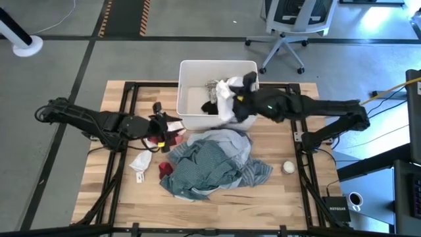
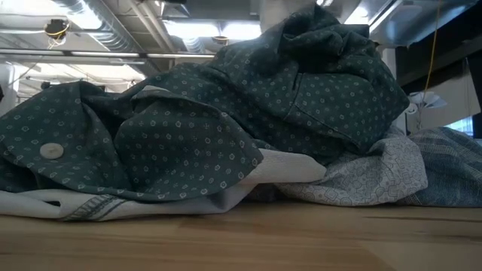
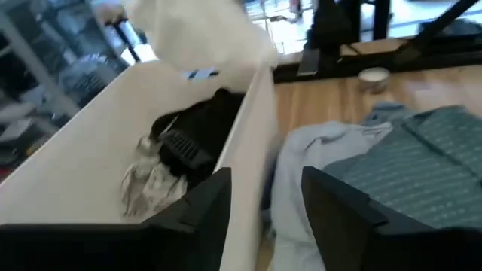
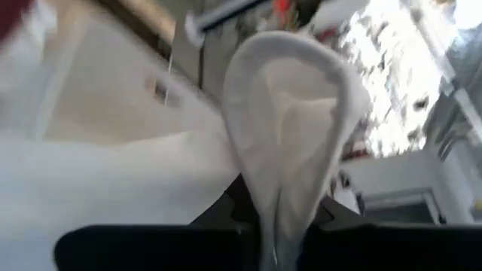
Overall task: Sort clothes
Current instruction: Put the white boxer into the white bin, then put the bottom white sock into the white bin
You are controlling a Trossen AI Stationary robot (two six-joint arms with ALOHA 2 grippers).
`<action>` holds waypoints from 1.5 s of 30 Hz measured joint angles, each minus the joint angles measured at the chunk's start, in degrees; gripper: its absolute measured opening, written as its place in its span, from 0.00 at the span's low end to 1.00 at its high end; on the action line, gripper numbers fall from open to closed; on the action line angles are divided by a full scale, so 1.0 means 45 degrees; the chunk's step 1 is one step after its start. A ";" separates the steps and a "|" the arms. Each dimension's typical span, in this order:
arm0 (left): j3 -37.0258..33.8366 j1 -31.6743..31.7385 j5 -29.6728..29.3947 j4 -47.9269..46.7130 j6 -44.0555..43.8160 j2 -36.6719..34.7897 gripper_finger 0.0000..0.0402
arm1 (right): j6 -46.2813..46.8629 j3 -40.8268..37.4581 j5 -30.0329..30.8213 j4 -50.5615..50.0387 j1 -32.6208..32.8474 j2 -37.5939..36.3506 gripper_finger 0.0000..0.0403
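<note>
The white tub [image 1: 197,69] stands at the table's far middle. In it lie a black piece [image 3: 203,128] and a grey-white patterned piece [image 3: 151,181]. My right gripper [image 1: 235,100] is over the tub's right part, shut on a white piece [image 1: 225,91]. My left gripper [image 1: 168,125] is open and empty at the tub's near left corner, and the tub's wall [image 3: 252,150] shows between its fingers. The blue-grey shirts [image 1: 210,161] lie heaped on the table's middle. A small red piece [image 1: 165,169] and a white piece [image 1: 140,161] lie left of the heap. My right gripper pinches the white piece between its two fingers, at a gathered part [image 4: 280,214] of it. A rounded loop of the cloth [image 4: 294,113] stands out ahead of the fingers. The piece is held above the tub's right part [image 3: 196,30]. I cannot tell how many layers are held.
A small white round thing with a flat top stands on the table right of the heap. In the low view the heap [image 2: 226,128] fills the picture, with bare wood in front of it. An office chair [image 1: 289,20] stands on the floor beyond the table.
</note>
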 joint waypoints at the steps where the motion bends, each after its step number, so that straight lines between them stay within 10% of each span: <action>1: 0.0000 0.0098 0.0000 -0.0145 -0.0180 -0.0095 0.39 | 0.0031 -0.0025 -0.0068 -0.0159 -0.0414 0.0120 0.09; 13: -0.0003 0.0621 0.0012 -0.2584 -0.2152 -0.0394 0.46 | 0.1386 0.0019 -0.0380 -0.0192 -0.3471 0.1061 0.32; 24: -0.0005 0.1036 -0.0047 -0.3196 -0.2759 -0.0334 0.52 | 0.1671 0.0009 -0.0312 -0.1000 -0.3294 0.0630 0.64; 37: -0.0010 0.1046 0.1480 -0.9478 -0.9310 0.1151 0.52 | 0.3803 0.0028 -0.1790 -0.3894 -0.2624 -0.1683 0.66; 45: -0.1055 0.1046 0.3581 -0.9852 -1.0760 0.3703 0.52 | 0.4586 0.0019 -0.2486 -0.5642 -0.1795 -0.1730 0.66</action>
